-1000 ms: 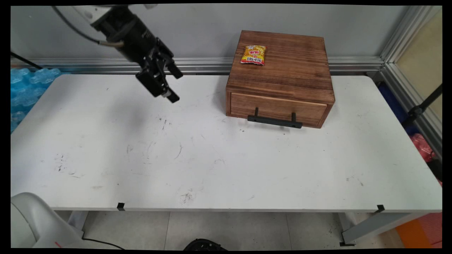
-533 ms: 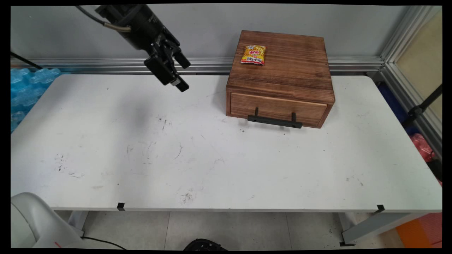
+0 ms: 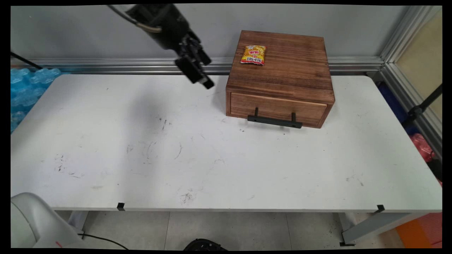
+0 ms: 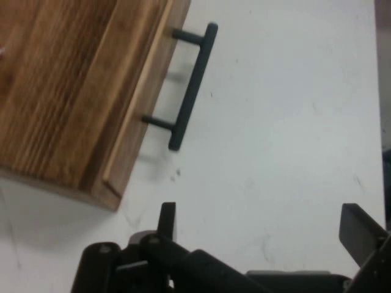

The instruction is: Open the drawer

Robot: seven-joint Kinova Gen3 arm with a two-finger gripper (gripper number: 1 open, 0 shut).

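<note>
My black gripper (image 3: pixel 207 72) hangs above the table's far side, just left of a wooden drawer box (image 3: pixel 282 76), and it is open with nothing between its fingers. In the hand view the gripper (image 4: pixel 259 229) stands over bare white table (image 4: pixel 293 134), with the box (image 4: pixel 67 91) at the upper left. The box's drawer is shut, and its black bar handle (image 3: pixel 274 121) faces the table's near side; the hand view shows the handle (image 4: pixel 190 85) too. A yellow snack packet (image 3: pixel 253 54) lies on the box's top, towards its back left.
The white table (image 3: pixel 212 158) carries scuff marks across its middle. Blue packs of water bottles lie beyond the table's left end. An aluminium rail (image 3: pixel 106 64) runs along the wall behind, and red items (image 3: pixel 422 146) sit past the right end.
The gripper has travelled right along the table's far side and risen slightly, coming from the left part of the table to a spot beside the box's left wall. Nothing else moved.
</note>
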